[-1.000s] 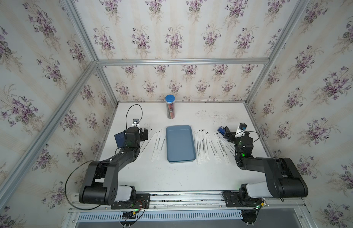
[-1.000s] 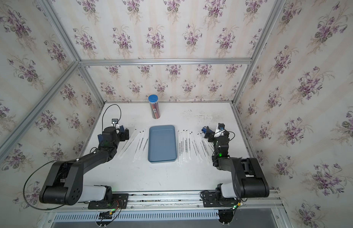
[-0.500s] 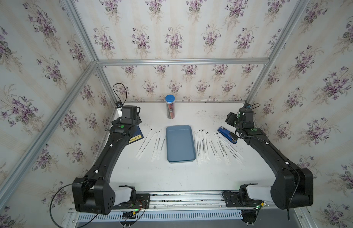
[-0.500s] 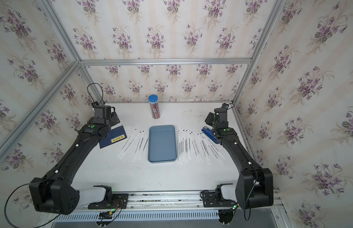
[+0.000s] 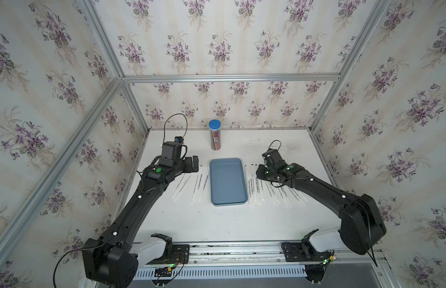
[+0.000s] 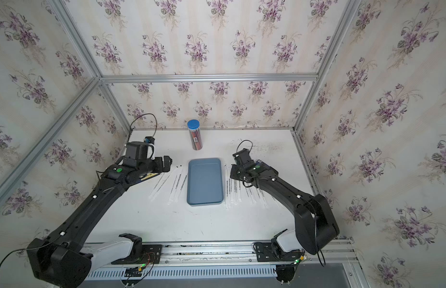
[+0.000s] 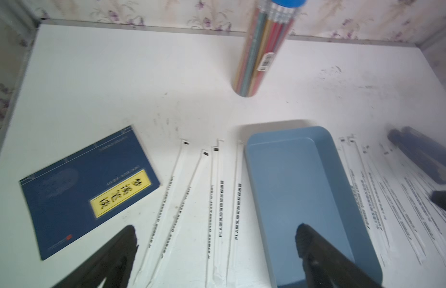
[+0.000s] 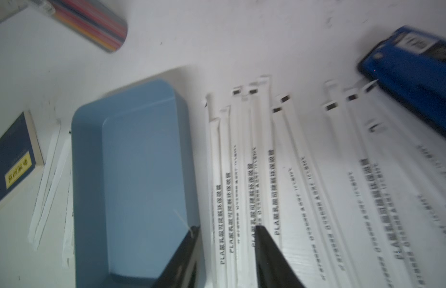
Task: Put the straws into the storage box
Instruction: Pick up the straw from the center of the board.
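— Blue-grey plastic, mid-table: storage box point(image 5: 227, 182)?

— Yes. Sits flat on the white table point(image 5: 217, 224), long sides running away from the arm bases. Shows a bare floor in both top views.

— Straws point(image 5: 252, 194)?

— Lie on the tabletop on both sides of the box, roughly parallel to its long sides. Smaller group on the left-arm side, slightly fanned. Larger fan on the right-arm side, nearest ones just beside the box wall, dark tips pointing toward the back wall.

— Left gripper point(image 7: 215, 230)?

— Spread wide, holding nothing. Hangs over the left-side group, one finger above bare table near the dark blue booklet point(image 7: 87, 189), the other above the box.

— Right gripper point(image 8: 227, 229)?

— Jaws partway apart, clear gap between the tips. Hovers well above the straws closest to the box; two or three run through that gap in the wrist view. Clamped on none of them. The tips do not touch paper.

— Anything else on the table?

— Clear pencil tube with a blue cap point(image 5: 215, 136), upright near the back wall, behind the box. Blue stapler point(image 8: 416, 74), just beside the far ends of the outermost right-side straws.
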You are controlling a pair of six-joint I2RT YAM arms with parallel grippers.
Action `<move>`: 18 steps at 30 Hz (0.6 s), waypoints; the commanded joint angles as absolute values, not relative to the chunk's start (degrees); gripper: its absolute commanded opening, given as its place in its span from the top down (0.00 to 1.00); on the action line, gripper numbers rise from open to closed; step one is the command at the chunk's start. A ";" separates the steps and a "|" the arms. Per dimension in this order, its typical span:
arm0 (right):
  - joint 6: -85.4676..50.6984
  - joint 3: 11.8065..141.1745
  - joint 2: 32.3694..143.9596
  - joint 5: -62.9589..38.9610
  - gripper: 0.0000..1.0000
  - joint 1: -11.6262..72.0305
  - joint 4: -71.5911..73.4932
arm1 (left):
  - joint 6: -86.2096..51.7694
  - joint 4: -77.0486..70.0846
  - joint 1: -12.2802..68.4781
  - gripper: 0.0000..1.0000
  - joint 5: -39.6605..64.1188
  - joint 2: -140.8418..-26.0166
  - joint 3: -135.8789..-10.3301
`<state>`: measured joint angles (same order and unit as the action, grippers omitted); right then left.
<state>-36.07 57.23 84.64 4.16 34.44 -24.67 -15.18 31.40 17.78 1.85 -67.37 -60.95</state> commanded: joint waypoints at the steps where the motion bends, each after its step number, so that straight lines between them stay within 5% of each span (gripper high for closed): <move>1: -41.52 56.61 86.76 5.91 0.69 36.53 -24.57 | -13.35 27.52 23.45 0.00 -1.96 -67.26 -58.69; 18: -35.09 59.81 99.29 8.17 0.66 29.39 -25.45 | -20.52 15.82 26.47 0.00 -6.56 -68.36 -51.89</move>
<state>-36.88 58.92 98.06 7.18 31.38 -25.78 -19.92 17.65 26.39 -6.00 -67.77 -51.48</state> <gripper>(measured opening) 0.339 0.998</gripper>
